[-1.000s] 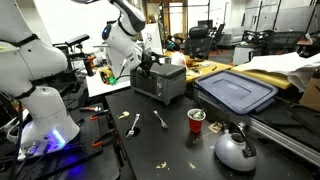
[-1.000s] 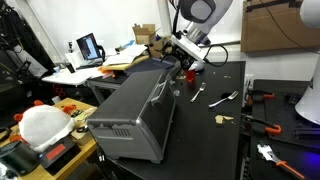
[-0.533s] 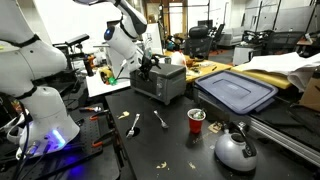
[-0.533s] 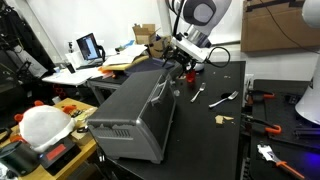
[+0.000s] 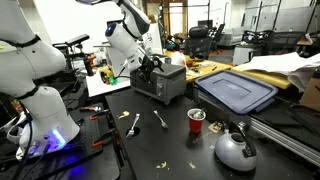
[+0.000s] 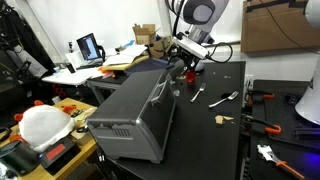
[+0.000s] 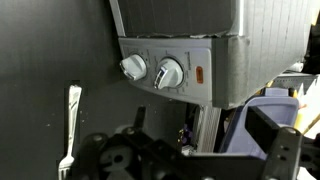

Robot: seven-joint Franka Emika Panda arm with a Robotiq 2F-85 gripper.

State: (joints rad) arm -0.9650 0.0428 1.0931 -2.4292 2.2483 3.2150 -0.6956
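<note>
While I hang over the black table [image 6: 210,140], my gripper [image 6: 186,69] sits just beside the control end of the toaster oven [image 6: 130,108], close to its top corner. In the wrist view my jaws are dark and blurred along the bottom edge. As far as I can make out, they stand spread well apart with nothing between them, and I cannot tell whether either one touches the oven's casing.

Straight ahead of me is the oven's grey control panel. It carries two silver knobs side by side, one [image 7: 133,67] slightly smaller than the other [image 7: 169,73], and a small orange indicator light [image 7: 199,73] just beyond the larger knob. To the side of the panel a fork [image 7: 71,120] lies flat on the table, apart from the oven.

In an exterior view the oven stands at the far end of the table. A red cup [image 5: 197,120] stands upright in front of it and a metal kettle [image 5: 236,148] is nearer the table's edge. A blue bin lid [image 5: 237,90] rests beside the oven, on the side away from me.
</note>
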